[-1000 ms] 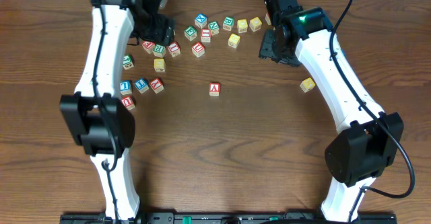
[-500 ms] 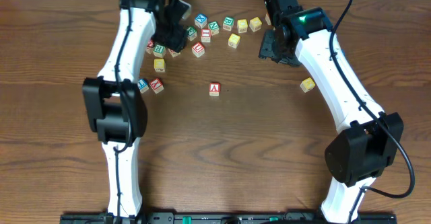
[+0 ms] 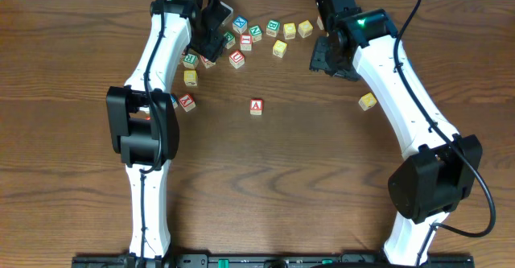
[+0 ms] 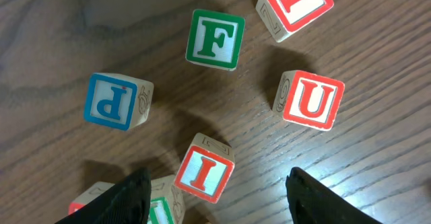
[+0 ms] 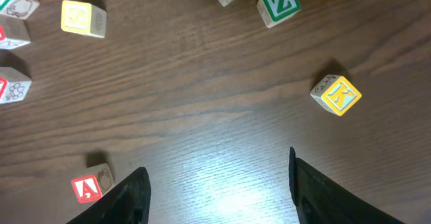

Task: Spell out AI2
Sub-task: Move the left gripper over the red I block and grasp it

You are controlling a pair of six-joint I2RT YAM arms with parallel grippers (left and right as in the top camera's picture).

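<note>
The left claw [image 4: 215, 187] is hanging partly open over the far pile of letter blocks [image 3: 273, 28] and is gripping nothing. A red wooden I block [image 4: 204, 168] is lying on the brown wooden table [image 4: 377, 163] between its black fingers [image 4: 131, 197], closer to one finger than the other. The right claw [image 5: 219, 183] is open too, holding nothing and hanging over bare wood. The red wooden A block [image 3: 256, 106] is sitting alone in the middle of the table, well apart from the pile.

What could be going wrong? The I block is sitting crooked to the fingers, so I am thinking a squeeze may be spinning it or popping it out. A half-hidden block [image 4: 161, 200] is sitting just beside it, so a finger may be bumping or pinching that one as well. I am also not seeing any block with a 2, so the last one may be hard to find.

Now I am counting. There are two arms and two claws. From above, about sixteen blocks are showing, and more may be hiding under the white left arm [image 3: 161, 59]. Under the left claw I am seeing two red I's, counting the second red I block [image 4: 294, 5], one green F block [image 4: 215, 39], one red U block [image 4: 311, 101] and one blue P block [image 4: 114, 103].
</note>
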